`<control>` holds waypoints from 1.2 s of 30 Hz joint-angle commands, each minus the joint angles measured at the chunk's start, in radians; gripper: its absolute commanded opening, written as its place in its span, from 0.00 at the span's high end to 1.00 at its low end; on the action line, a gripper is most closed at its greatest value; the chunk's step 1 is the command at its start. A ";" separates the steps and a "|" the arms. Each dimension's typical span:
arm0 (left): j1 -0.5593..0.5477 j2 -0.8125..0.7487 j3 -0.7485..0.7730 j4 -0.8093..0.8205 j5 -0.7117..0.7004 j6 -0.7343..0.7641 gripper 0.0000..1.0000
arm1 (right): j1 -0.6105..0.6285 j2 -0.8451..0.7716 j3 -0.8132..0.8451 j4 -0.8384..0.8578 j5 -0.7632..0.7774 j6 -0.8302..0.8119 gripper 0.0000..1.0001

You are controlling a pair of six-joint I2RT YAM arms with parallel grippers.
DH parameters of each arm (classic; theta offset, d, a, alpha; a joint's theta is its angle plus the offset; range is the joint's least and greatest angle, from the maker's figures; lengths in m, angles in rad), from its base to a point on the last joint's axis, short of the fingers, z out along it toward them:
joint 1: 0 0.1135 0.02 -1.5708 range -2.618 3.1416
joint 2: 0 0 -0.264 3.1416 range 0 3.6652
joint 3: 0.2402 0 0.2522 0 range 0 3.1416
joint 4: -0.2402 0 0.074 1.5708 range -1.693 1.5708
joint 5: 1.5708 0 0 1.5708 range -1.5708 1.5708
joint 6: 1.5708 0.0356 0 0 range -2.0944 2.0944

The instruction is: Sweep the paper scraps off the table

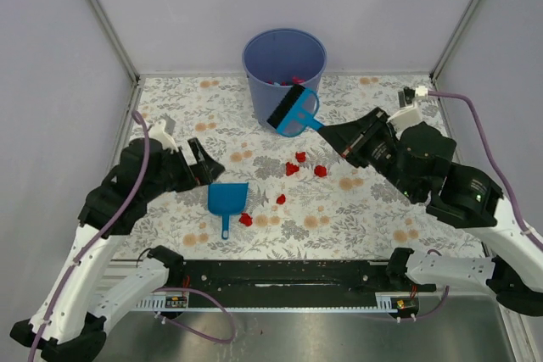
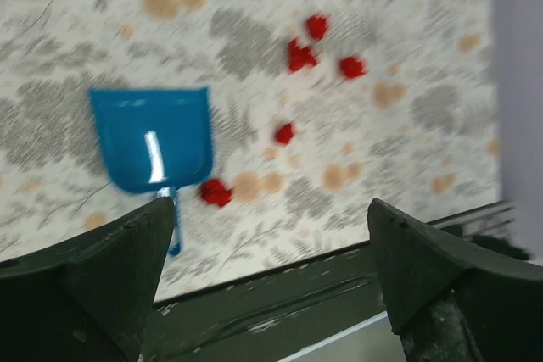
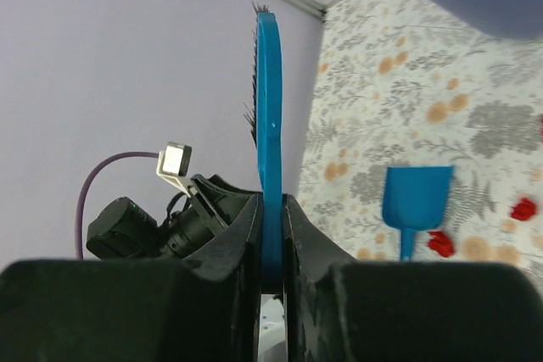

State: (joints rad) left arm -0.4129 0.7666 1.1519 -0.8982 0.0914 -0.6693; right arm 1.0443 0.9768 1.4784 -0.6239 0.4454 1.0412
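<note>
The worktop, a white sheet printed with grey leaves and orange flowers, carries everything. A blue-grey waste bin stands at the middle of its far edge.

My right end effector is clamped on the handle of a blue hand brush. It holds the brush in the air just in front of the bin, bristles toward the far left.

My left end effector is spread wide and holds nothing. It hangs over the left half of the worktop.

A small blue dustpan lies below and just right of it, toward the near edge. Its mouth faces the far edge and its handle points at the near edge.

The red paper scraps are smallest. Three cluster near the worktop's centre, one lies between them and the dustpan, and one sits just beside the dustpan's handle.

I judge the scraps to be nearly weightless, crumpled and springy. They would skitter from a hard flick and are too small to pinch, so slow, low bristle strokes suit them.

The dustpan looks like stiff, light plastic that would slide if nudged. I would take it by the handle and press its lip flat.
</note>
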 commanded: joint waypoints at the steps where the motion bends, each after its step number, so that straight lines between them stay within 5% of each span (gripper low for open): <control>1: -0.091 -0.041 -0.124 -0.108 -0.192 0.113 0.01 | -0.009 -0.001 0.069 -0.221 0.122 -0.033 1.00; 8: -0.320 -0.035 -0.234 -0.123 -0.377 0.010 0.01 | -0.030 0.101 0.158 -0.428 0.060 -0.047 1.00; 16: -0.490 0.032 -0.339 -0.079 -0.498 -0.116 0.03 | -0.125 0.154 0.050 -0.410 -0.168 -0.012 1.00; 25: -0.589 0.105 -0.472 -0.010 -0.576 -0.263 0.05 | -0.158 0.137 -0.003 -0.398 -0.228 -0.009 1.00; 36: -0.601 0.065 -0.629 0.142 -0.561 -0.282 0.22 | -0.171 0.123 -0.038 -0.398 -0.273 -0.023 1.00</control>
State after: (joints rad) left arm -1.0061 0.8074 0.5407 -0.8677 -0.4416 -0.9504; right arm 0.8864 1.1107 1.4422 -1.0412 0.2111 1.0275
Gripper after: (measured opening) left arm 0.801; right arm 0.171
